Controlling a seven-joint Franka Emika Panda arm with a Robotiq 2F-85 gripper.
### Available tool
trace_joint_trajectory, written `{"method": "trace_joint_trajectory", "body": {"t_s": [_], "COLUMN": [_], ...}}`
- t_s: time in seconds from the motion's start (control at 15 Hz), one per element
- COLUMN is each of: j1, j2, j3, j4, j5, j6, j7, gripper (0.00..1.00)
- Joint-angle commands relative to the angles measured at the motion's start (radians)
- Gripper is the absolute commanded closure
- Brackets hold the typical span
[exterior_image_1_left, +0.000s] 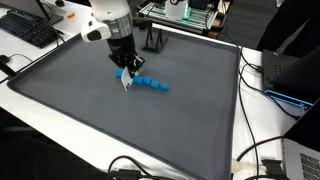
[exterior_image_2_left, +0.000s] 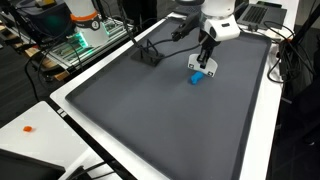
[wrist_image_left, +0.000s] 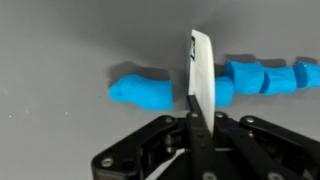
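Note:
A long blue segmented piece (wrist_image_left: 150, 92) lies across the dark grey mat (exterior_image_1_left: 110, 130). It shows as a short blue row (exterior_image_1_left: 153, 84) in an exterior view and as a small blue lump (exterior_image_2_left: 198, 77) under the arm. My gripper (wrist_image_left: 195, 116) is shut on a thin white blade-like piece (wrist_image_left: 202, 70), which stands edge-on across the blue piece and splits its left chunk from the right segments (wrist_image_left: 265, 78). In both exterior views the gripper (exterior_image_1_left: 126, 70) (exterior_image_2_left: 206, 60) hangs straight above the gap between the blue piece's end chunk and its other segments, with the white piece (exterior_image_1_left: 126, 83) pointing down at it.
A black stand (exterior_image_1_left: 153, 40) (exterior_image_2_left: 148, 52) sits at the mat's far edge. A keyboard (exterior_image_1_left: 28, 28), cables (exterior_image_1_left: 262, 150) and electronics (exterior_image_2_left: 75, 35) lie on the white table around the mat. A small orange bit (exterior_image_2_left: 28, 128) lies off the mat.

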Motion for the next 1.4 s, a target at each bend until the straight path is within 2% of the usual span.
{"method": "trace_joint_trajectory", "body": {"t_s": [0.0,0.2,0.47,0.8,1.07,1.33], "j1": [0.018,0.033,0.067,0.070,0.064,0.052], "j2": [-0.019,-0.061,-0.138,-0.256,-0.353,-0.444], "j3": [-0.017,-0.035,-0.074,-0.071,-0.061,-0.045], "j4": [-0.005,-0.011,-0.018,-0.073,-0.169,-0.296], "j5": [-0.016,-0.013,-0.020,0.028,0.054,0.122], "j6": [-0.026,-0.057,-0.158,-0.239,-0.244,-0.192], "j7": [0.038,0.119,0.324,0.538,0.685,0.729], "gripper": [0.99,0.99,0.99,0.99,0.99,0.99]}}
